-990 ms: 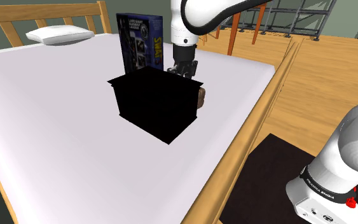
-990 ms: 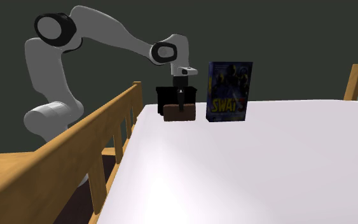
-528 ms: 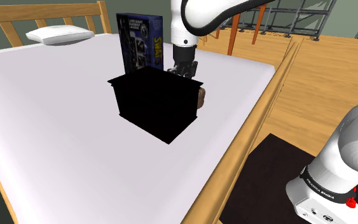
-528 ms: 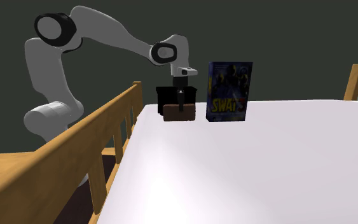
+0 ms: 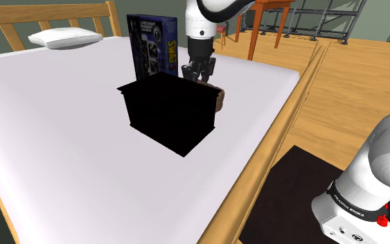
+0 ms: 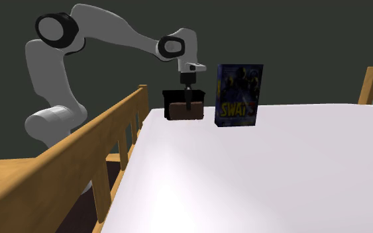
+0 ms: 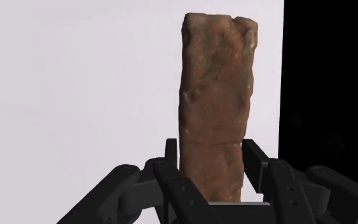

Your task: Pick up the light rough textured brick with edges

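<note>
The brick (image 7: pixel 214 108) is reddish-brown and rough, with chipped edges. My gripper (image 7: pixel 212 167) is shut on the middle of it, a black finger pressing each side. In the second exterior view the brick (image 6: pixel 187 109) hangs from the gripper (image 6: pixel 187 100) a little above the white bed surface (image 6: pixel 277 165), in front of a black box (image 6: pixel 200 96). In the shoulder view the gripper (image 5: pixel 199 75) stands just behind the black box (image 5: pixel 172 114), and only one end of the brick (image 5: pixel 219 100) peeks out past the box's corner.
A dark blue printed carton (image 5: pixel 153 45) stands upright close beside the gripper. A white pillow (image 5: pixel 65 37) lies by the wooden headboard. A wooden side rail (image 5: pixel 283 132) runs along the bed's edge towards the stand (image 5: pixel 356 208).
The gripper has risen, taking the brick with it; the brick now sits higher against the black box and off the bed surface. The box and carton have not moved.
</note>
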Controlling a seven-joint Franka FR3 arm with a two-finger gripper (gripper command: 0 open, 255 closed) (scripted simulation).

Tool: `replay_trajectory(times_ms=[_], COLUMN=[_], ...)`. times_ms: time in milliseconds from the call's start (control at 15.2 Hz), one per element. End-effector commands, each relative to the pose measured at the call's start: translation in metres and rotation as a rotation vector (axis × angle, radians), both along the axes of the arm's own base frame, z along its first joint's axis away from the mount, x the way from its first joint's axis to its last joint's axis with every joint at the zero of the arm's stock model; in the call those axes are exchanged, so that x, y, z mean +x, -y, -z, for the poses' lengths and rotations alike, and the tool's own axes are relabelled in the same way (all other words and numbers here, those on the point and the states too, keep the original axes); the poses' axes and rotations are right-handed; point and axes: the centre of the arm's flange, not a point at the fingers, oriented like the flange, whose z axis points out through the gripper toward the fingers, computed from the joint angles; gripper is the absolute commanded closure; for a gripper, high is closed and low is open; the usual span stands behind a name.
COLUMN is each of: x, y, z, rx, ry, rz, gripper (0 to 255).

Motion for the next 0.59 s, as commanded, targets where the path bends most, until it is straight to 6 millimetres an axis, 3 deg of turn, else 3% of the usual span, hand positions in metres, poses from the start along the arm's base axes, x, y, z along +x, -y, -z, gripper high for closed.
replay_trajectory(times_ms=[0, 396, 528], x=[0.0, 0.0, 0.0], y=[0.0, 0.0, 0.0], z=[-0.01, -0.042, -0.043], rx=[0.0, 0.0, 0.0], ry=[0.0, 0.0, 0.0], rz=[0.0, 0.0, 0.0], gripper=[255, 255, 255])
